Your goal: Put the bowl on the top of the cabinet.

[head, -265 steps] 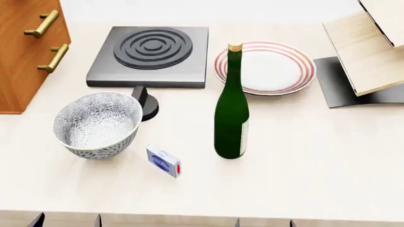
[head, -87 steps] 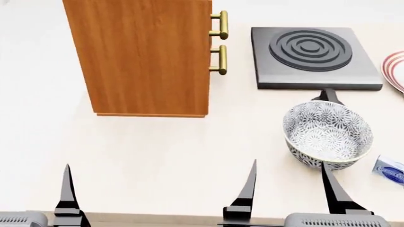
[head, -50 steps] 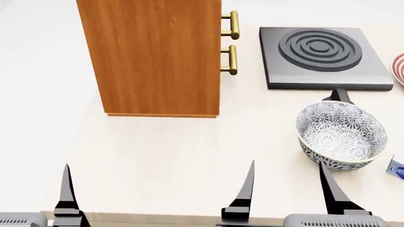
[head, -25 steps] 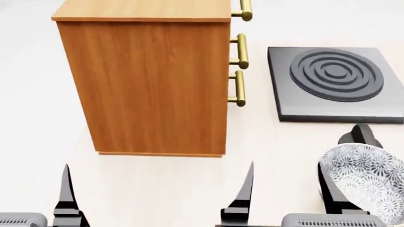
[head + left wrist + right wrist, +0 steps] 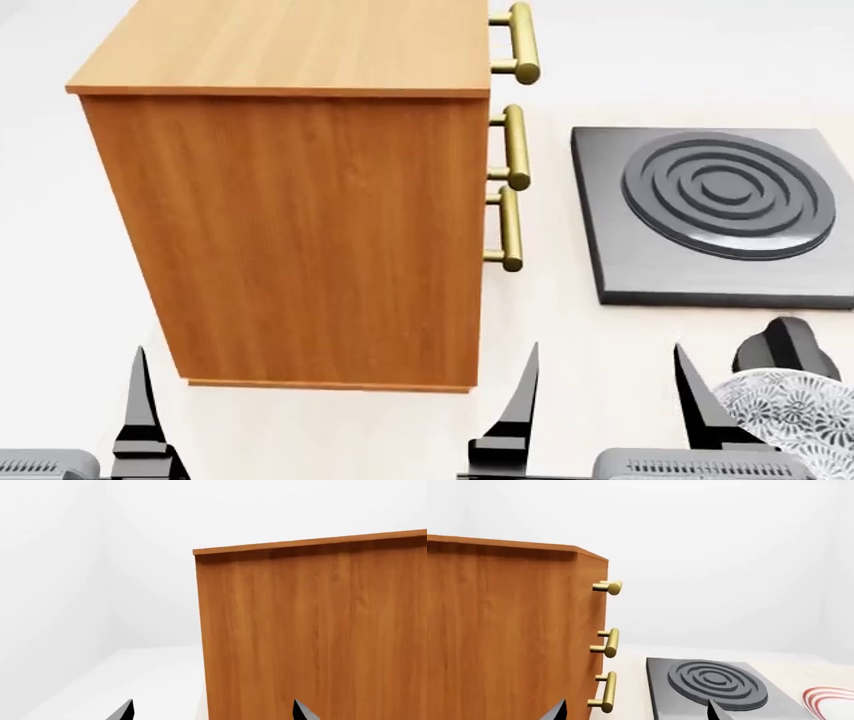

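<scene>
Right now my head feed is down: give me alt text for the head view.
The orange-brown cabinet fills the left and centre, top bare, three brass handles facing right toward the black burner plate. Only the floral bowl's rim shows at lower right, beside the open right hand.

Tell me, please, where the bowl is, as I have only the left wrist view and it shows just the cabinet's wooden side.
Observer: The head view has the bowl on the counter at the lower right, past the open right gripper, which holds nothing.
Operator: Thank you. Which way does the cabinet's front face?
Observer: The cabinet has its brass handles on the robot's right side, toward a black hob.
Operator: Is anything on the cabinet's top?
Observer: The part of the top that the head view shows is bare wood.
</scene>
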